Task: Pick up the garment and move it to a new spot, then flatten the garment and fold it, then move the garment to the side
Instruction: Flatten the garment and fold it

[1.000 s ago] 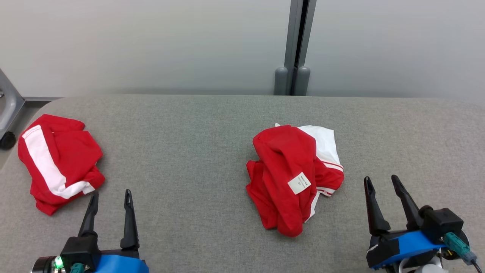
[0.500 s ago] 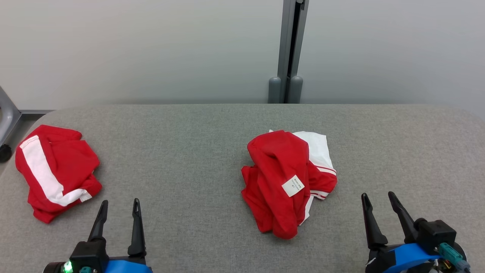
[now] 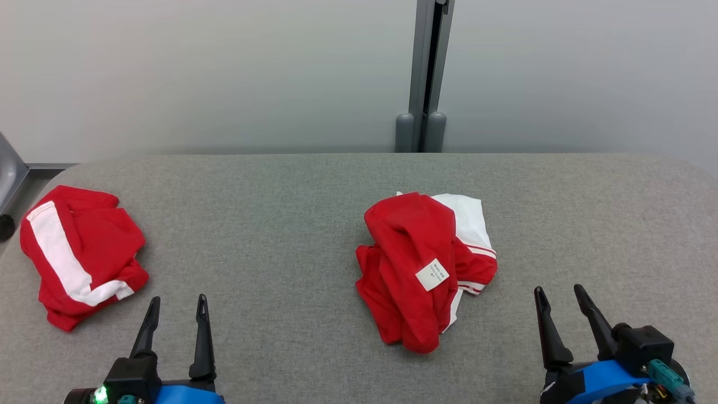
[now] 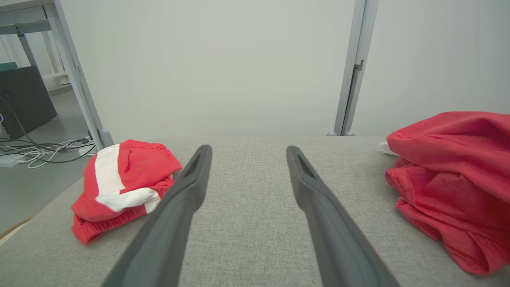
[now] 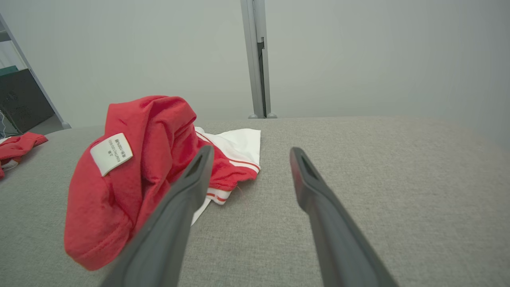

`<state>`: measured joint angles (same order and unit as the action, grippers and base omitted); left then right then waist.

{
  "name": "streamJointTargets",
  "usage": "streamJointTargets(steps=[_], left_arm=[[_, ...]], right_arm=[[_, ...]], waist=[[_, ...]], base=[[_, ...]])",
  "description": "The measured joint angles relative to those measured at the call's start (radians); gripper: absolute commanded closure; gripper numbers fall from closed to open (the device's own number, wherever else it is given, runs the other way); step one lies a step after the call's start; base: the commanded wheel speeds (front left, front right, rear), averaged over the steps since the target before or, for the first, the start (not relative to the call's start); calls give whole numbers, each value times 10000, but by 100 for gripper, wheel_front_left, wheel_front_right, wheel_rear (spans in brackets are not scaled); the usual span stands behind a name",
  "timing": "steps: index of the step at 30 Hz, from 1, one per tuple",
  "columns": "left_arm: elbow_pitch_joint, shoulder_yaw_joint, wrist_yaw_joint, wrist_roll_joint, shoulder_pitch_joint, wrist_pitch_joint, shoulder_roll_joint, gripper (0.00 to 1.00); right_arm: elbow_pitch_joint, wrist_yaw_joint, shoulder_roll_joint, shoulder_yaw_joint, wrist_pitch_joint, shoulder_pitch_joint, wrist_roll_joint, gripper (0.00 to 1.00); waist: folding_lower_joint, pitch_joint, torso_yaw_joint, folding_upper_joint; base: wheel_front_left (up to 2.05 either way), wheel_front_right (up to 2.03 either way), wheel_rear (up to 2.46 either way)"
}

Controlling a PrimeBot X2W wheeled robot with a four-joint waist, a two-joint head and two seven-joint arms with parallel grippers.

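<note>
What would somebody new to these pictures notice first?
The crumpled red and white garment stands out in the middle of the grey table, with a white label showing on it. A second red garment with a white stripe lies bunched at the table's left end. Nearer the robot, the left pincer and right pincer are open, touching neither.

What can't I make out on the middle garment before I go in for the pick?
- Middle garment: head view, crumpled on itself, so its type and hidden layers are unclear.
- White label: head view, print too small to read.
- Left wrist view: the right edge cuts the garment off.
- Right wrist view: a dark finger covers part of it.
</note>
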<state>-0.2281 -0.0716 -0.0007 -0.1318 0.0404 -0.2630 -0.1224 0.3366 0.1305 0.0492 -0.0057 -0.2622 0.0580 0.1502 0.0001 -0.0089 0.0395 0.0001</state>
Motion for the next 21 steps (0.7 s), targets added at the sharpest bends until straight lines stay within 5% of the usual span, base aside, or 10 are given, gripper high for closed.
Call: streamJointTargets(steps=[12, 21], left_arm=[[-10, 249, -176, 192, -1, 0, 130, 0], [25, 259, -326, 357, -475, 0, 270, 0]], right_arm=[[153, 0, -2, -186, 0, 127, 52, 0], [623, 0, 84, -276, 146, 2567, -1005, 0]], waist=[[0, 66, 20, 0], [0, 606, 196, 0]], base=[[0, 0, 0], [0, 0, 0]])
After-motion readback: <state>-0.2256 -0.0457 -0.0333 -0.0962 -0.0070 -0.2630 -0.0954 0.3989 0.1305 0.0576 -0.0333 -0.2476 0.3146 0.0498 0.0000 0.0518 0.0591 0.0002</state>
